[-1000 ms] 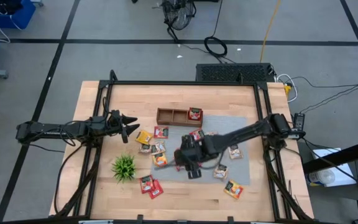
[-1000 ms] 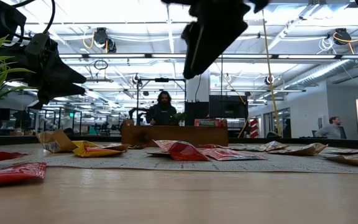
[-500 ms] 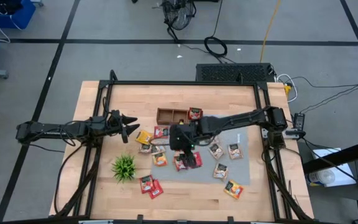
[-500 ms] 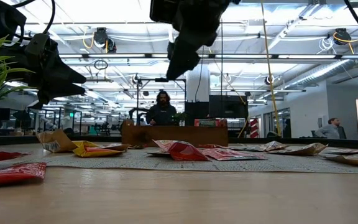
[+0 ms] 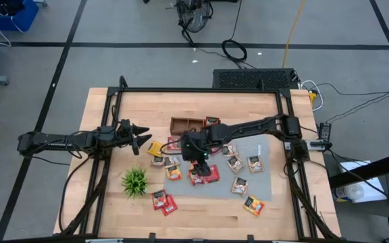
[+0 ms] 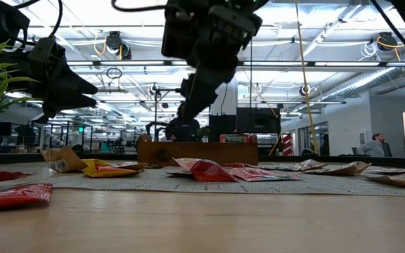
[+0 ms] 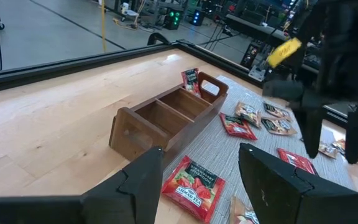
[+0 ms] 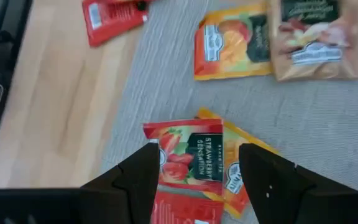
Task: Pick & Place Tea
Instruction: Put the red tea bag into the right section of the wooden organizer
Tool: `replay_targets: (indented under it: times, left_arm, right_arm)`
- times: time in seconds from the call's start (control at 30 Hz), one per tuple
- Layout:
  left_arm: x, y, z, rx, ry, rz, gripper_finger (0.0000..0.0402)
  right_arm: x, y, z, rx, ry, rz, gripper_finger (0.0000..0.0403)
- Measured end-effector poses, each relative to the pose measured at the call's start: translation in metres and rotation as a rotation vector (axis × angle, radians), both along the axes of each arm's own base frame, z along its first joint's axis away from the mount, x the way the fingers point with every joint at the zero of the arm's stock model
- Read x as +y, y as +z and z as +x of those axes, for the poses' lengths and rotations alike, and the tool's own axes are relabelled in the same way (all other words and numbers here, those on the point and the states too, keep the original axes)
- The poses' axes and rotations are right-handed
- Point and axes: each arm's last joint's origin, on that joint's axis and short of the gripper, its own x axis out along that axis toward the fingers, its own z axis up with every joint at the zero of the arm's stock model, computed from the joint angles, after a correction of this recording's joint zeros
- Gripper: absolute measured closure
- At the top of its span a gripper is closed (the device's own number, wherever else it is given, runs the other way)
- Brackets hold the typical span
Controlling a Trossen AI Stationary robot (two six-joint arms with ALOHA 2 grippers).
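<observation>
Several small tea packets, red, orange and brown, lie scattered flat on a grey mat. One packet stands in the right compartment of the wooden tray. My right gripper hangs open above the mat, slanting down. Below its fingers lies a red strawberry packet, resting partly on an orange packet. My left gripper waits open at the table's left, pointing at the tray, with a red packet in front of it.
A small green plant in a white pot stands near the front left. Two red packets lie on bare wood in front of the mat. A black frame runs along the table's edges. People show in the room behind.
My right gripper has swung from the mat's near middle toward the table's far edge and slightly left. It has come lower and tipped further downward. Its fingers have stayed open. No packet has moved.
</observation>
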Motion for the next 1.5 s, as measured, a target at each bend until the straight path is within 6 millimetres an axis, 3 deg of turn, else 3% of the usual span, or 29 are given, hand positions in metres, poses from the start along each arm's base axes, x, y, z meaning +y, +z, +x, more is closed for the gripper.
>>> replay_targets:
  times: [0.3,0.73,1.5]
  left_arm:
    - [0.0,0.0,0.0,-0.001,0.0,0.0,0.019]
    - [0.0,0.0,0.0,0.0,0.0,0.0,0.019]
    - [0.0,0.0,0.0,0.0,0.0,0.0,0.019]
  right_arm:
    - [-0.006,-0.028,0.008,0.042,0.024,0.042,0.02]
    - [-0.01,-0.05,0.017,0.032,0.017,0.091,0.02]
    - [-0.006,-0.064,0.013,0.075,0.054,0.156,0.02]
